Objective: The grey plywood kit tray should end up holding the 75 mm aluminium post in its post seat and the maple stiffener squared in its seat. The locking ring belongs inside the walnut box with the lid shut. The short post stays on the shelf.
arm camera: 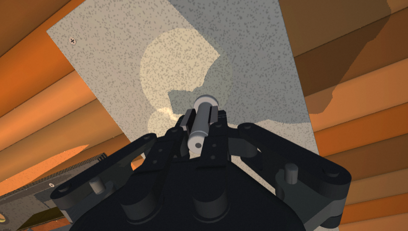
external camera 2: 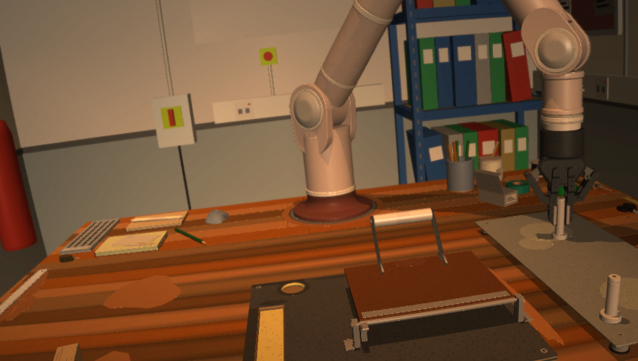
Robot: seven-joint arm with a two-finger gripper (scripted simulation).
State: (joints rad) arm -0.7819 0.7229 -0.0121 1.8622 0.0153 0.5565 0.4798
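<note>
An aluminium post [external camera 2: 559, 219] [arm camera: 202, 123] stands upright on the grey shelf plate [external camera 2: 568, 259] at the right of the bench, and I have it between my fingers. My gripper [external camera 2: 561, 206] [arm camera: 200, 116] is closed around its shaft, straight above it. A second post [external camera 2: 611, 299] stands upright near the shelf's near edge. The dark kit tray [external camera 2: 394, 322] lies at the front, with a round post seat [external camera 2: 293, 288] and an empty, yellow-floored stiffener seat on its left side. The walnut box [external camera 2: 425, 282] sits on the tray with its lid down and its handle [external camera 2: 403, 218] raised.
A blue shelving unit with binders [external camera 2: 465, 89] stands behind the bench. A pencil cup [external camera 2: 460, 172], a small grey box [external camera 2: 494, 190] and a green tape roll [external camera 2: 518, 185] sit near the shelf plate's far edge. A keyboard [external camera 2: 89, 235], notepads and a pencil lie far left.
</note>
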